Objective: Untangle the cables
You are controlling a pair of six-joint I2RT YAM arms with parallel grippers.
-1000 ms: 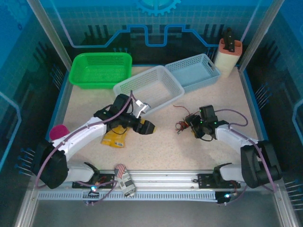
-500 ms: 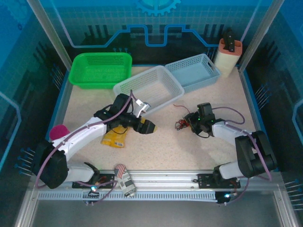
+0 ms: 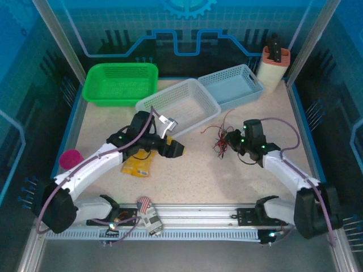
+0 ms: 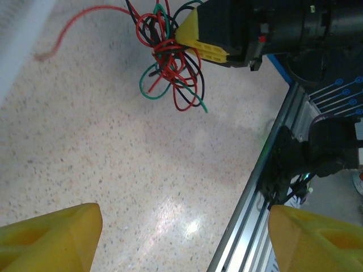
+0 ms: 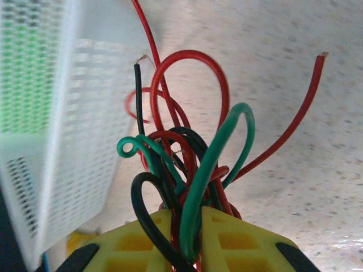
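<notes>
1. While the right jaws are clamped on the cables [image 5: 193,170], they pinch red, green and black strands all together. Any pull from here drags the whole knot, not one wire, and could cinch it tighter.
2. The tangle sits right of centre on the counter [image 3: 198,181], about midway between its near and far edges and near the white basket [image 3: 178,105]. Going by the shadow under it in the left wrist view, I judge it hangs slightly off the surface.
3. Left jaws are wide open and empty, left of centre, facing the clump and well apart from it.
4. Risk: the wires are thin and springy. If I tug from the left, they may slide out of the right grip.
5. Risk: the loops overlap closely, so the left jaws could close on several strands instead of one.
6. Risk: one loose red end reaches toward the basket wall and could hook in the mesh if I swing that way.
7. Risk: both jaws working one small clump could knock fingers.
</notes>
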